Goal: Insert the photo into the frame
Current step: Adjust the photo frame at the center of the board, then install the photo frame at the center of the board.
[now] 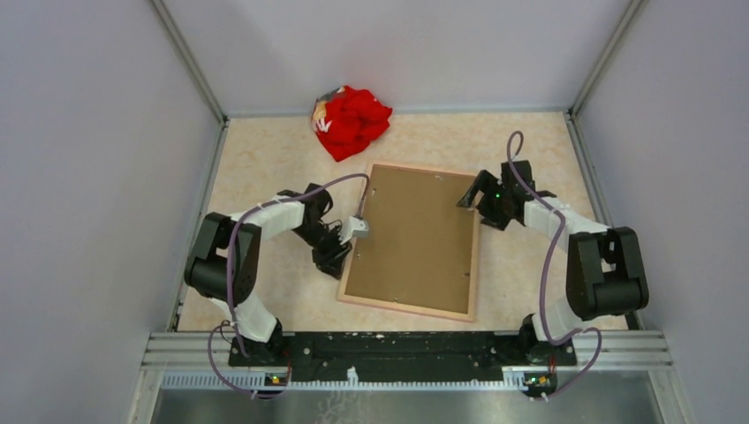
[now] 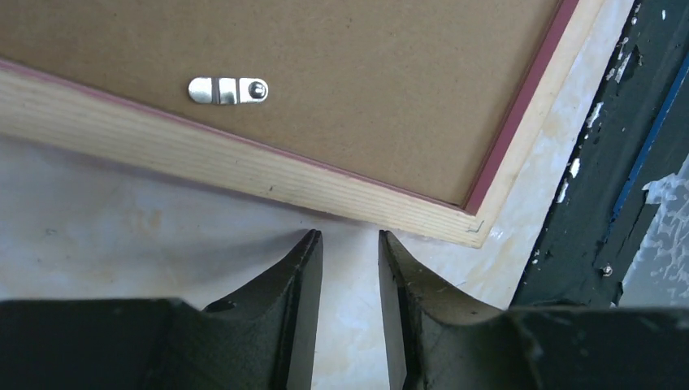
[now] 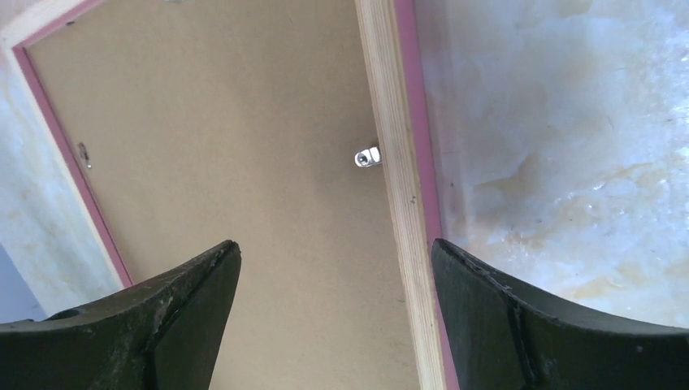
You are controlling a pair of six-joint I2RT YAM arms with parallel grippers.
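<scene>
Frame [image 2: 244, 162]: lies back up on the table [image 1: 265, 159], backing [image 1: 415, 234] seated.
Photo: not in view; I can't tell if it's under the backing.
Left gripper [image 2: 349, 237]: narrowly parted, empty, just off the frame's edge.
Right gripper [image 3: 335, 244]: wide apart, empty, over the right rail.
Progress: I judge it unclear.

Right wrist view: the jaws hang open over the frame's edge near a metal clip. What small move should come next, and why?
Probably lower the right gripper toward the metal clip to turn it aside. The frame lies back up, and its hardboard backing appears clipped in at that rail, so nothing can go in yet.
</scene>
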